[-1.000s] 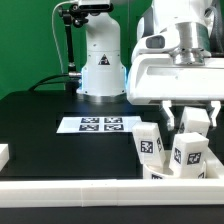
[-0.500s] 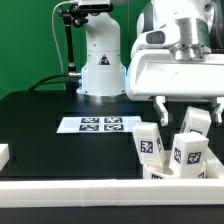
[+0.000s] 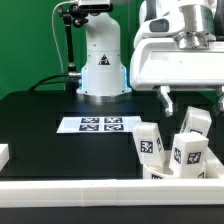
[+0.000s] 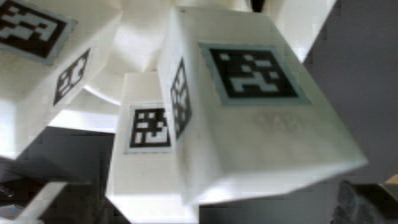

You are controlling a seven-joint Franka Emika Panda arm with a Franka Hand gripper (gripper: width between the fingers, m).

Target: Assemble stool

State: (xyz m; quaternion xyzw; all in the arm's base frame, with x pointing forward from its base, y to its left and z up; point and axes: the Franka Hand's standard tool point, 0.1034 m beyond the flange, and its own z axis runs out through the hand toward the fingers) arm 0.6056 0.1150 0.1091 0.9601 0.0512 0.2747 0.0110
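The stool stands upside down at the front of the exterior view's right. Three white tagged legs point up: one in front (image 3: pixel 149 146), one beside it (image 3: pixel 188 152) and one behind (image 3: pixel 196 122). A strip of the round seat (image 3: pixel 162 173) shows under them, behind the rail. My gripper (image 3: pixel 194 102) hangs open and empty just above the back leg, touching nothing; only one finger (image 3: pixel 166 100) shows well. In the wrist view a tagged leg (image 4: pixel 240 110) fills the picture, with a second leg (image 4: pixel 151 132) behind it; my fingertips show at the bottom corners.
The marker board (image 3: pixel 100 124) lies flat in the middle of the black table. The arm's white base (image 3: pixel 100 65) stands behind it. A long white rail (image 3: pixel 90 193) edges the front. A small white block (image 3: pixel 3 153) sits at the exterior view's left edge.
My gripper has risen. A second ago its fingers reached down on either side of the back leg; now they are above its top. The back leg has shifted slightly; the other two have not moved.
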